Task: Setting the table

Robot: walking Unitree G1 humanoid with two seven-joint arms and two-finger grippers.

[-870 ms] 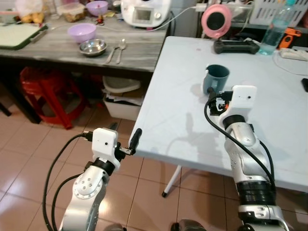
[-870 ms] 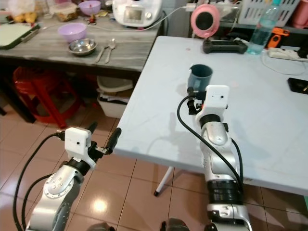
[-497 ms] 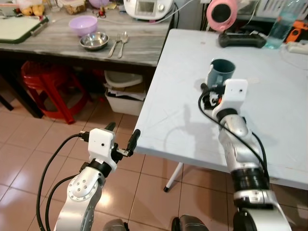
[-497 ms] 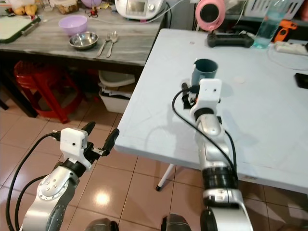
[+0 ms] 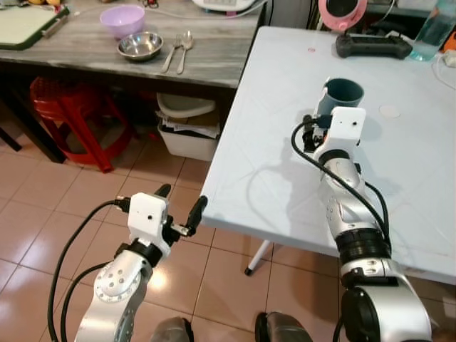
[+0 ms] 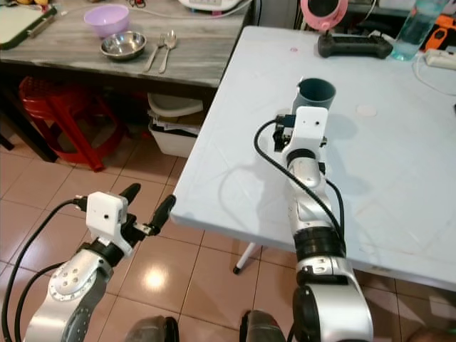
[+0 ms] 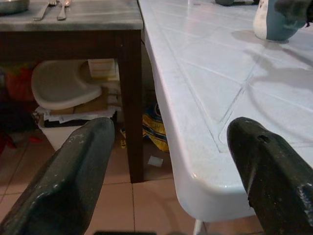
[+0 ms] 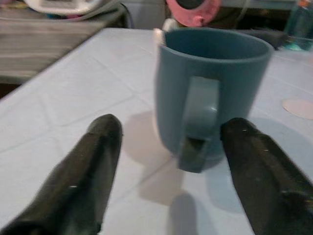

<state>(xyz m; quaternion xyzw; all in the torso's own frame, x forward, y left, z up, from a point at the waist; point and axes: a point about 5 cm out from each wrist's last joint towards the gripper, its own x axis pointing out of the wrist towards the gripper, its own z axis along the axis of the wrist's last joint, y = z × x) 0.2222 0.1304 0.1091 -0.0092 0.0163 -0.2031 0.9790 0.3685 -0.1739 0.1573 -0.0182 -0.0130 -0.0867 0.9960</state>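
Here: right hand (image 8: 168, 161), arm stretched forward over the white desk (image 5: 285, 142), wrist housing level, fingers (image 8: 90, 161) spread wide and holding nothing. They point at the blue mug (image 8: 210, 93), one to each side of its handle, which faces the wrist; fingertips near the mug, not touching it.

Mug: upright on the white desk, set in from the near edge, roughly midway along the desk's depth. A small pale disc (image 5: 389, 110) lies on the surface just beyond it to the right.

Left hand (image 5: 179, 206): held low in front of the body, off the white desk, above the tiled floor (image 5: 64, 206). Fingers (image 7: 63, 176) wide apart, gripping nothing, aimed at the desk's rounded near-left corner, which sits between them in the wrist view.

Edges and room: bare white surface between the mug and the near and left edges. A narrow gap separates the white desk from the grey wooden desk (image 5: 85, 60) to the left; a white bin (image 5: 187, 128) stands under the wooden desk. A red stool (image 5: 68, 114) stands beneath the wooden desk.

Wooden desk holds: purple bowl (image 5: 122, 18), steel bowl (image 5: 140, 45), fork and spoon (image 5: 177, 51) side by side.

Far end of white desk: black controller (image 5: 374, 46), pink round device (image 5: 343, 11), clear bottle (image 5: 436, 32).
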